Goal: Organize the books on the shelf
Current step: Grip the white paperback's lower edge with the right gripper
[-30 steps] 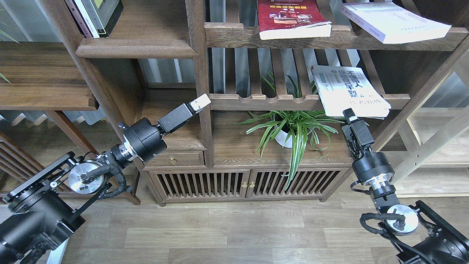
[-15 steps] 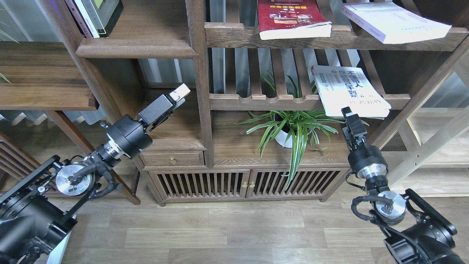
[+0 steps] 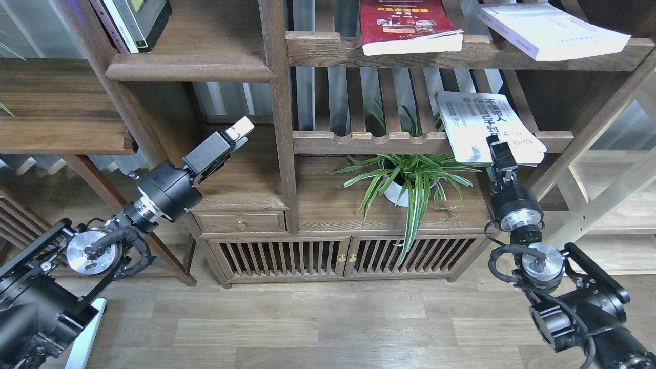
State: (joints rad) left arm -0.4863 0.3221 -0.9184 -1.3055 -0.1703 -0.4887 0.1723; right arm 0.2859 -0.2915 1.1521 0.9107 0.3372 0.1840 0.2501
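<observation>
Books: three lie on slatted shelves on the right side of the bookcase.
White book point(image 3: 487, 127): big green-and-black characters on its cover; it lies flat and askew on the lower slatted shelf point(image 3: 369, 141), its near corner jutting past the front rail, directly above the right hand.
Red book point(image 3: 407, 25): flat on the upper slatted shelf point(image 3: 328, 48), up and to the left of the right hand.
Lavender-white book point(image 3: 551, 29): thick, on the same upper shelf, up and right of the right hand, overhanging the rail.
Right hand point(image 3: 498, 146): raised at the white book's near edge, its tip overlapping that edge; dark and seen end-on, so I cannot tell how its fingers stand or whether it touches.
Left hand point(image 3: 241, 128): points up and right into the open bay left of the central post; its fingers are open, one lined up behind the other in this view, nothing between them.
Solid shelf point(image 3: 189, 66): dark board with rounded front edge, well above the left hand; a few upright books point(image 3: 130, 20) stand at its left end.
Plant point(image 3: 410, 179): potted, just left of the right hand, below the white book.
</observation>
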